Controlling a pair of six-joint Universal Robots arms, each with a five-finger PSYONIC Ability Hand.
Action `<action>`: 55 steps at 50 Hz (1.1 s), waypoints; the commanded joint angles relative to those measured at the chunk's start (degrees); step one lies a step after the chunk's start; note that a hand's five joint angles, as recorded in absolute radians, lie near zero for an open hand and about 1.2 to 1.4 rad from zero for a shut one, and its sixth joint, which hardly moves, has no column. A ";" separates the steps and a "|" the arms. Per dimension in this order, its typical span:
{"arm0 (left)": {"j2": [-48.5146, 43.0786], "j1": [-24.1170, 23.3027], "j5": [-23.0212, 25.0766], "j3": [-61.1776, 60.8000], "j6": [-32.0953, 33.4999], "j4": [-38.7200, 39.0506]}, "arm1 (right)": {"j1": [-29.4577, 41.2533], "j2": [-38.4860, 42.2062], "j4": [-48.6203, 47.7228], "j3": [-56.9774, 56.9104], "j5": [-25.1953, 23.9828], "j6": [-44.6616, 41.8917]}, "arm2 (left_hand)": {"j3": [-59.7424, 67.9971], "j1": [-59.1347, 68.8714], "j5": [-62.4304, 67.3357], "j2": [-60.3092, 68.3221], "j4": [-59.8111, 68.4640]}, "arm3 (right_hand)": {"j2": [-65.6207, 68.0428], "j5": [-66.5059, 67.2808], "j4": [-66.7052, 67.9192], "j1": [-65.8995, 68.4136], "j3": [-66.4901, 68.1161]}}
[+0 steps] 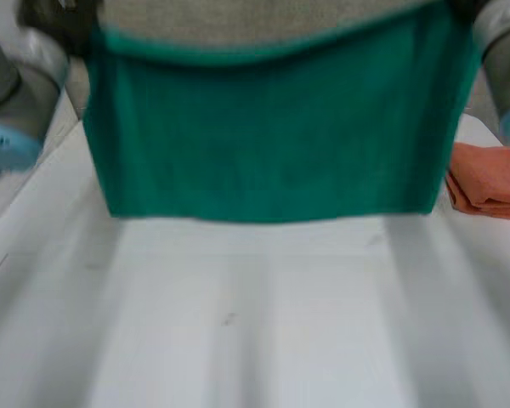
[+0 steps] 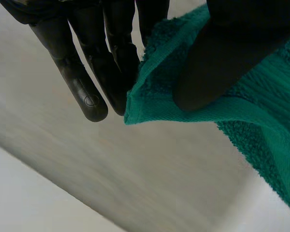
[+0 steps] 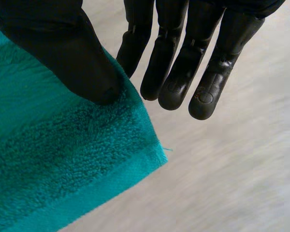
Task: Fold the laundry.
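Observation:
A green towel [image 1: 263, 136] hangs spread out above the white table [image 1: 255, 323], its lower edge level and just over the surface. In the left wrist view my left hand [image 2: 222, 53] pinches one upper corner of the towel [image 2: 261, 121] between its thumb and straight fingers [image 2: 87, 82]. My right hand [image 3: 63, 48] pinches the other upper corner of the towel [image 3: 63, 169] the same way, thumb on the cloth and fingers [image 3: 203, 72] behind its edge. In the head view both arms reach in at the towel's top corners.
A folded orange cloth [image 1: 493, 183] lies on the table at the right, beside the towel's lower right corner. The table's left edge [image 1: 17, 204] runs close to the left arm.

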 commanded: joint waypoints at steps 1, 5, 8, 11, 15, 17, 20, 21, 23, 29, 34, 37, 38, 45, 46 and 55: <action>8.91 -0.55 -3.10 -1.39 -9.38 17.82 | -0.13 -4.96 -13.39 2.90 -1.09 7.17 | 11.71 16.54 14.04 11.60 11.30 | 12.84 13.12 11.95 23.65 12.45; 9.62 0.33 -3.01 -7.10 -10.79 17.39 | -0.48 -5.57 -13.22 7.03 -3.02 7.61 | 11.71 16.54 14.04 11.60 11.30 | 12.84 13.12 11.95 23.65 12.45; 9.45 1.21 -2.93 -13.42 -10.88 17.12 | -0.57 -5.75 -13.21 10.72 -4.69 7.70 | 11.71 16.54 14.04 11.60 11.30 | 12.84 13.12 11.95 23.65 12.45; 9.27 1.82 -2.22 -21.33 -10.88 17.65 | -0.66 -5.66 -13.21 14.93 -7.15 7.61 | 11.71 16.54 14.04 11.60 11.30 | 12.84 13.12 11.95 23.65 12.45; 7.69 2.61 -0.64 -30.57 -10.97 18.79 | -0.75 -4.70 -13.13 21.00 -10.84 7.18 | 11.71 16.54 14.04 11.60 11.30 | 12.84 13.12 11.95 23.65 12.45; 6.38 2.79 -0.03 -33.64 -10.97 19.66 | -0.83 -3.39 -13.56 25.20 -13.29 6.83 | 11.71 16.54 14.04 11.60 11.30 | 12.84 13.12 11.95 23.65 12.45; 2.95 2.70 1.03 -38.92 -10.70 21.69 | -0.84 -1.28 -13.83 29.44 -15.93 6.39 | 11.71 16.54 14.04 11.60 11.30 | 12.84 13.12 11.95 23.65 12.45; 1.29 2.70 1.29 -41.02 -10.44 22.30 | -0.84 0.21 -13.83 32.15 -17.86 5.51 | 11.71 16.54 14.04 11.60 11.30 | 12.84 13.12 11.95 23.65 12.45; -0.22 2.62 1.38 -42.53 -10.27 22.57 | -0.84 1.45 -13.74 34.10 -18.75 4.19 | 11.71 16.54 14.04 11.60 11.30 | 12.84 13.12 11.95 23.65 12.45; -3.21 2.09 0.94 -45.78 -6.06 21.17 | -0.75 4.62 -10.85 39.46 -18.76 -3.63 | 11.71 16.54 14.04 11.60 11.30 | 12.84 13.12 11.95 23.65 12.45; 0.38 2.70 0.50 -49.38 0.27 15.73 | -1.01 1.99 -1.54 41.66 -16.21 -7.24 | 11.71 16.54 14.04 11.60 11.30 | 12.84 13.12 11.95 23.65 12.45; 6.62 4.63 0.15 -52.98 3.62 10.02 | -1.36 -2.84 6.46 42.80 -13.05 -7.50 | 11.71 16.54 14.04 11.60 11.30 | 12.84 13.12 11.95 23.65 12.45; 7.94 5.07 0.15 -53.78 4.06 8.70 | -1.45 -4.24 8.65 43.24 -12.26 -7.59 | 11.71 16.54 14.04 11.60 11.30 | 12.84 13.12 11.95 23.65 12.45; 20.51 8.77 0.77 -63.53 8.27 -8.96 | -2.68 -13.91 31.05 50.79 -10.14 -11.35 | 11.71 16.54 14.04 11.60 11.30 | 12.84 13.12 11.95 23.65 12.45; 22.52 9.55 1.03 -65.63 10.46 -12.90 | -3.64 -15.49 35.26 53.76 -9.36 -15.55 | 11.71 16.54 14.04 11.60 11.30 | 12.84 13.12 11.95 23.65 12.45; 28.78 10.44 3.58 -73.91 24.88 -17.25 | -6.46 -21.04 36.89 61.09 -7.77 -27.11 | 11.71 16.54 14.04 11.60 11.30 | 12.84 13.12 11.95 23.65 12.45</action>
